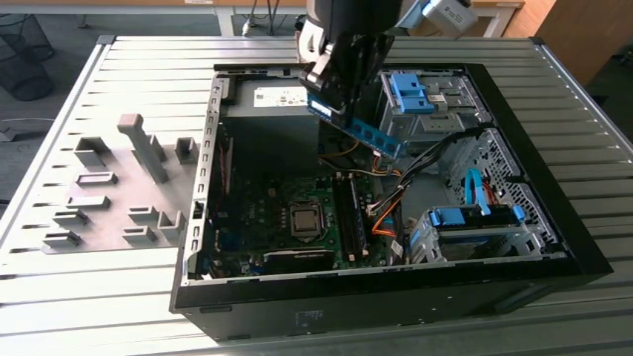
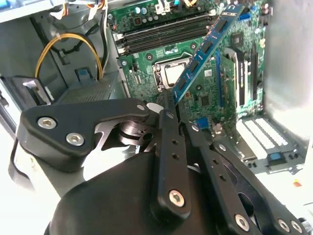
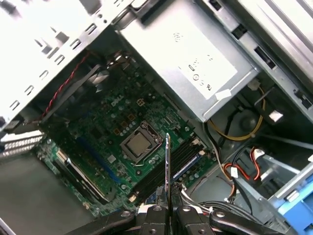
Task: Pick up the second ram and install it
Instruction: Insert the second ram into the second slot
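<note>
The second ram (image 1: 361,127) is a blue-green stick with dark chips, and my gripper (image 1: 330,100) is shut on it between its middle and one end. It hangs tilted above the open computer case (image 1: 554,222), beside the power supply and over the memory-slot side of the motherboard (image 1: 267,222). In the second wrist view the ram (image 2: 203,51) slants away from the fingertips (image 2: 168,98) over the board. The first wrist view has the ram (image 3: 167,166) edge-on, above the long black memory slots (image 3: 156,177) beside the CPU socket (image 3: 141,146). The slots (image 1: 346,215) lie well below the stick.
Grey block-shaped holders (image 1: 109,193) stand on the slatted table at the exterior view's left. Inside the case are the silver power supply (image 1: 277,98), blue drive brackets (image 1: 416,93), a lower drive cage (image 1: 470,222) and orange and yellow cables (image 1: 381,215).
</note>
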You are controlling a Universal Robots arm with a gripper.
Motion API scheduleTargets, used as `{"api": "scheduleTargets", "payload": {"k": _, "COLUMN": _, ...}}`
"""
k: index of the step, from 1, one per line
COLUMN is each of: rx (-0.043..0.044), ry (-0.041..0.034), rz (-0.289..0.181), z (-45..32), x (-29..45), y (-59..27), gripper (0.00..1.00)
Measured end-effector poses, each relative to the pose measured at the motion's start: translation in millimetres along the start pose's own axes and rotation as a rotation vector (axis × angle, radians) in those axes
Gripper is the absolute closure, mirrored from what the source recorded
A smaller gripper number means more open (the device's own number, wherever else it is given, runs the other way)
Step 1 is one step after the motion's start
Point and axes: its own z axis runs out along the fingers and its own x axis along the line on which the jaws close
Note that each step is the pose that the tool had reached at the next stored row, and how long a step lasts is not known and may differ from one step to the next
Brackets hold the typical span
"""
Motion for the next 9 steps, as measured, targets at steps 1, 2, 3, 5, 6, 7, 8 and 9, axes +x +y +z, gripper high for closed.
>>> {"api": "scheduleTargets", "payload": {"k": 1, "rx": -0.0005, "ry": 0.0008, "rz": 0.018, "z": 0.1, "x": 0.0, "y": 0.0, "gripper": 0.86}}
{"api": "scheduleTargets", "payload": {"k": 2, "rx": -0.0009, "ry": 0.0017, "rz": 0.035, "z": 0.1, "x": 0.0, "y": 0.0, "gripper": 0.86}}
{"api": "scheduleTargets", "payload": {"k": 3, "rx": -0.0013, "ry": 0.0024, "rz": 0.051, "z": 0.2, "x": 0.0, "y": 0.0, "gripper": 0.86}}
{"api": "scheduleTargets", "payload": {"k": 5, "rx": -0.0022, "ry": 0.0041, "rz": 0.085, "z": 0.3, "x": 0.0, "y": 0.0, "gripper": 0.86}}
{"api": "scheduleTargets", "payload": {"k": 6, "rx": -0.0027, "ry": 0.005, "rz": 0.103, "z": 0.4, "x": 0.0, "y": 0.0, "gripper": 0.86}}
{"api": "scheduleTargets", "payload": {"k": 7, "rx": -0.0033, "ry": 0.0057, "rz": 0.12, "z": 0.5, "x": 0.0, "y": 0.0, "gripper": 0.86}}
{"api": "scheduleTargets", "payload": {"k": 8, "rx": -0.004, "ry": 0.0064, "rz": 0.14, "z": 0.6, "x": 0.0, "y": 0.0, "gripper": 0.86}}
{"api": "scheduleTargets", "payload": {"k": 9, "rx": -0.0047, "ry": 0.0071, "rz": 0.157, "z": 0.8, "x": 0.0, "y": 0.0, "gripper": 0.86}}
